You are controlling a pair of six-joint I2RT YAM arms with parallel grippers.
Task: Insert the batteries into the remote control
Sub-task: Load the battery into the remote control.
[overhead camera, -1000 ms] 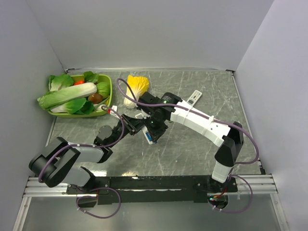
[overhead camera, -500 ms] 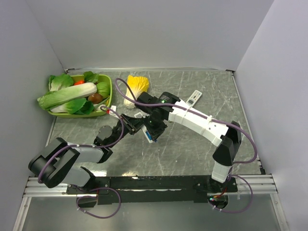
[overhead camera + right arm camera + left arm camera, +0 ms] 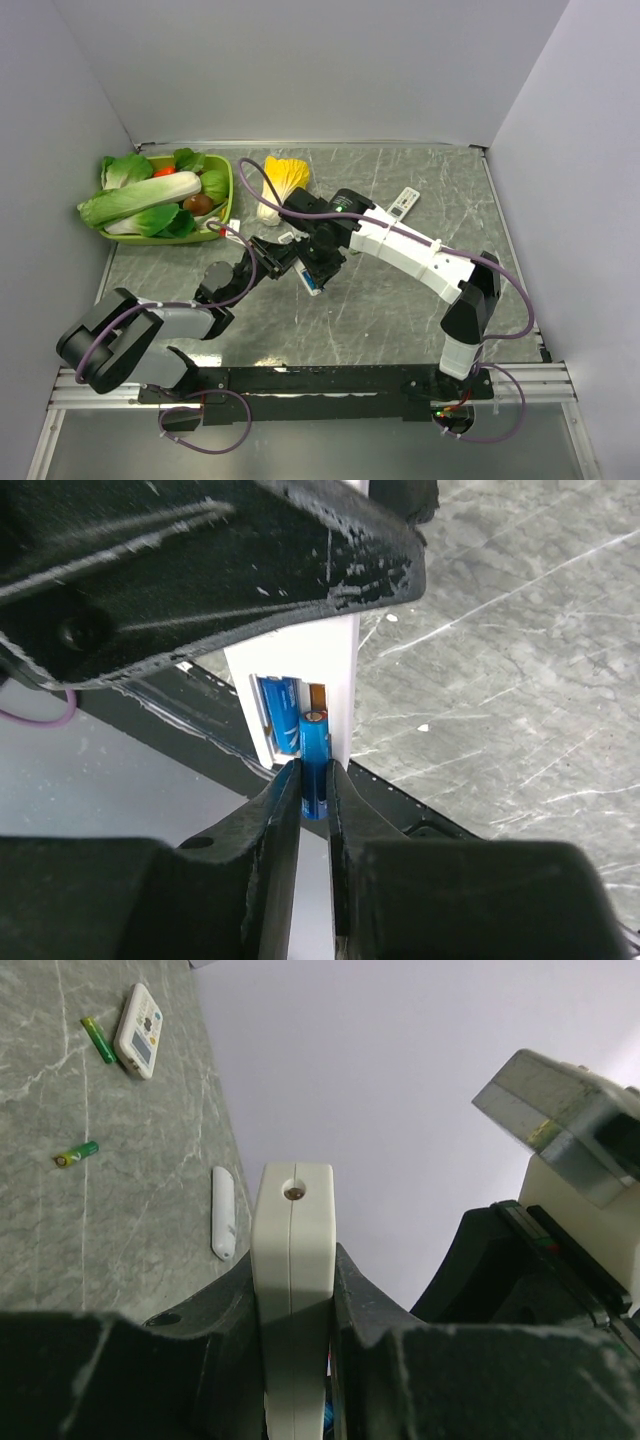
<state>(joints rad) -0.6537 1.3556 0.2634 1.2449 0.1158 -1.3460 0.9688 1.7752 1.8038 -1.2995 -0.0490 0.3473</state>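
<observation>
Loading partly done. The remote control (image 3: 292, 1250) is off the table (image 3: 60, 1250), held on edge with its battery bay open toward the right arm. The right wrist view shows one seated battery (image 3: 273, 705), blue, already lying in the bay's far slot. A second blue battery (image 3: 315, 750) stands at the mouth of the near slot beside it, with its copper-coloured end up against the bay's end wall. I judge it entered but not yet pressed flat.

Left to do, by my judgement: seat this cell, let go, and refit the cover. A slim white piece (image 3: 223, 1213) lying just beyond the remote control may be that cover; I cannot confirm it. Two green batteries (image 3: 97, 1038) (image 3: 77, 1153) lie farther out past the remote control, and a spare remote (image 3: 138, 1028) sits beside the farther one.

Right gripper (image 3: 314, 790): jaws narrow, pads against both sides of the blue battery, grasping it at the end nearer the camera. No gap is visible.

Left gripper (image 3: 292, 1295): clenched on the remote control's front and back faces, carrying it.
</observation>
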